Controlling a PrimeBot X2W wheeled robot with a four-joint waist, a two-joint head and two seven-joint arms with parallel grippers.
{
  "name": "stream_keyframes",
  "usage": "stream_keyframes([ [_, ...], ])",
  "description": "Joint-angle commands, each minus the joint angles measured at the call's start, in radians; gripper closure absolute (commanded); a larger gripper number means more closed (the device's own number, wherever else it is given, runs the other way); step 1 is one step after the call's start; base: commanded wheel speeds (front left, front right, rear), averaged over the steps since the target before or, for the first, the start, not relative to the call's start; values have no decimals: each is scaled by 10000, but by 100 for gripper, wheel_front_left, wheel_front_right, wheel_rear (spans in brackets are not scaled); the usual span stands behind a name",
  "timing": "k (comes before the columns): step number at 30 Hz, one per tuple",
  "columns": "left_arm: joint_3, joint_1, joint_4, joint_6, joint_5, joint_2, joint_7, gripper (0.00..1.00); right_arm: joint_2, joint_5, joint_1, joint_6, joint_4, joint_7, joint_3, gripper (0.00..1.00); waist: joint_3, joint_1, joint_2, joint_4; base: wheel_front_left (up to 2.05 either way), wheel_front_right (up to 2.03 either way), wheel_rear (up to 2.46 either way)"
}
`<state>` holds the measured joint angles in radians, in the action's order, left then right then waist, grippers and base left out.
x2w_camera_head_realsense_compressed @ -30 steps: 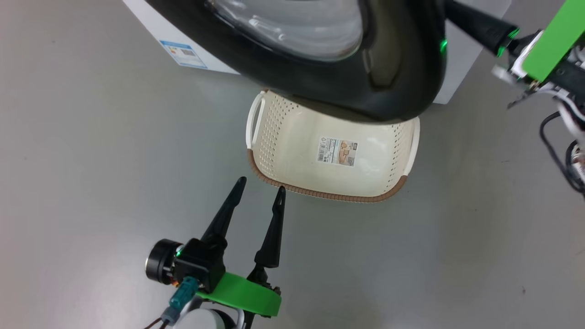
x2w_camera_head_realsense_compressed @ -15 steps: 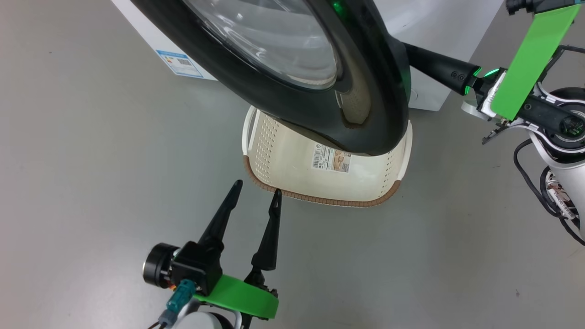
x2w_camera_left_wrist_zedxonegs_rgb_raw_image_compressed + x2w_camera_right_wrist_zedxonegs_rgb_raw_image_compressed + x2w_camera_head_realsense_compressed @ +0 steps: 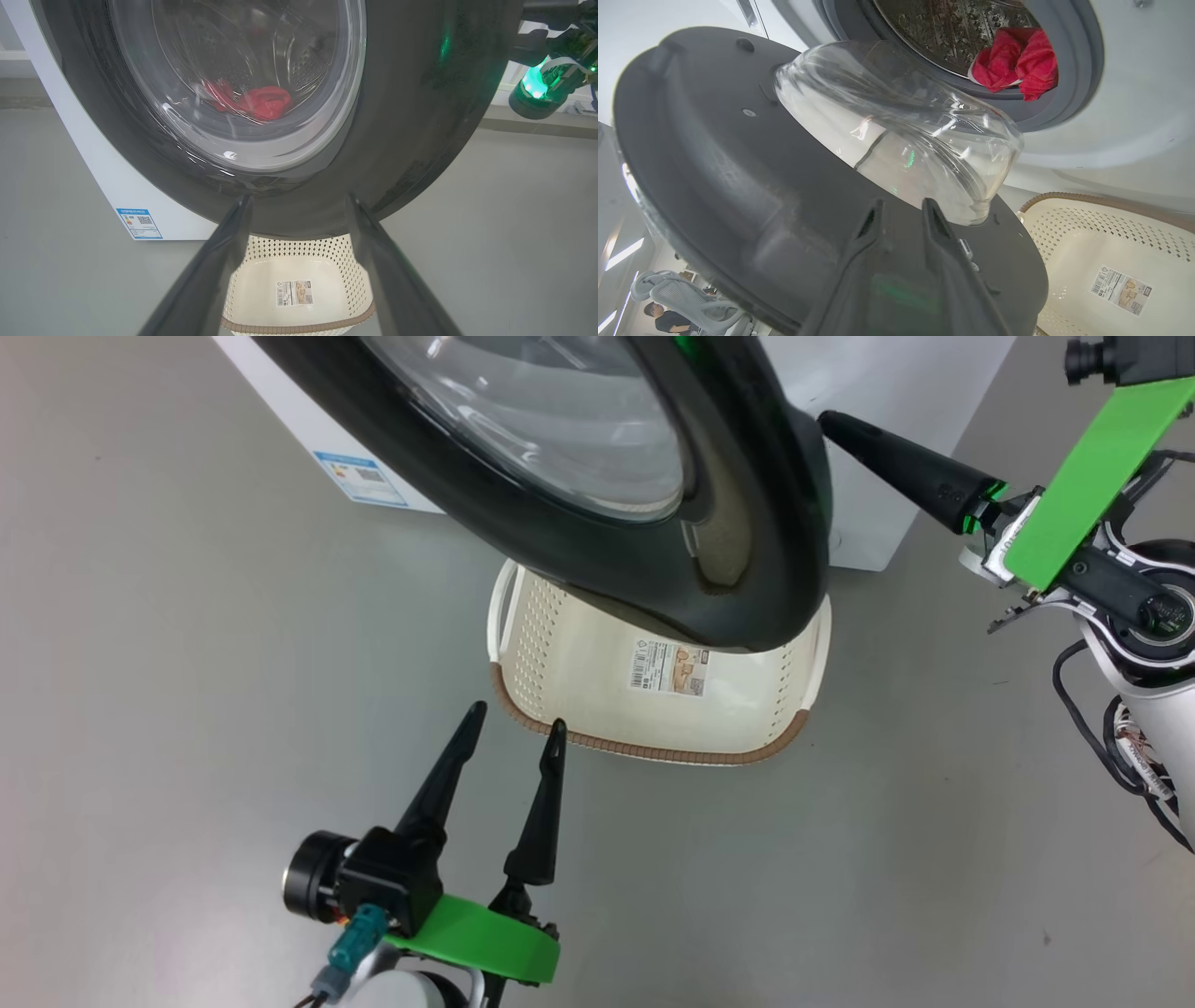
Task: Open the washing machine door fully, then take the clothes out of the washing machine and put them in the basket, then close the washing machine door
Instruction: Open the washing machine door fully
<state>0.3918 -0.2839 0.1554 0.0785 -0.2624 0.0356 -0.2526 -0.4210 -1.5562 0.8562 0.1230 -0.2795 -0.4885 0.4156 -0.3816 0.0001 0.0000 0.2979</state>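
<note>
Two grippers: both are loose and hold nothing.
Left gripper (image 3: 516, 714): its fingers are spread wide. It hangs low over the floor (image 3: 187, 663), near the brown rim of the basket (image 3: 653, 751).
Right gripper (image 3: 831, 422): its fingers are just a little apart, with nothing between them. The tips are right beside the edge of the door (image 3: 766, 523). I cannot tell if they touch it.
Door: it is part way open. It has swung out from the washing machine (image 3: 887, 383) and hangs over the back of the basket.
Clothes (image 3: 1013, 60): the red clothes lie in the drum, at the front, by the grey ring. From the left wrist they show through the door glass.
Basket: it sits on the floor in front of the washing machine, under the door. A paper label (image 3: 667, 667) is stuck on its bottom.
Blue label (image 3: 359, 476): it is low on the white front of the washing machine.
</note>
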Motion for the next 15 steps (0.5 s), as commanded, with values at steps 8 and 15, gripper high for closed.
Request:
stream_keyframes([
  [8,-760,221,-67,-260,83,147,-92,0,72,286,-777,77,-70,1021,45,0,421,0,0,-449,0,0,0],
  [15,-1294,419,68,-461,202,147,-92,0,25,276,-1757,77,-76,1667,216,0,776,0,0,-837,0,0,0],
])
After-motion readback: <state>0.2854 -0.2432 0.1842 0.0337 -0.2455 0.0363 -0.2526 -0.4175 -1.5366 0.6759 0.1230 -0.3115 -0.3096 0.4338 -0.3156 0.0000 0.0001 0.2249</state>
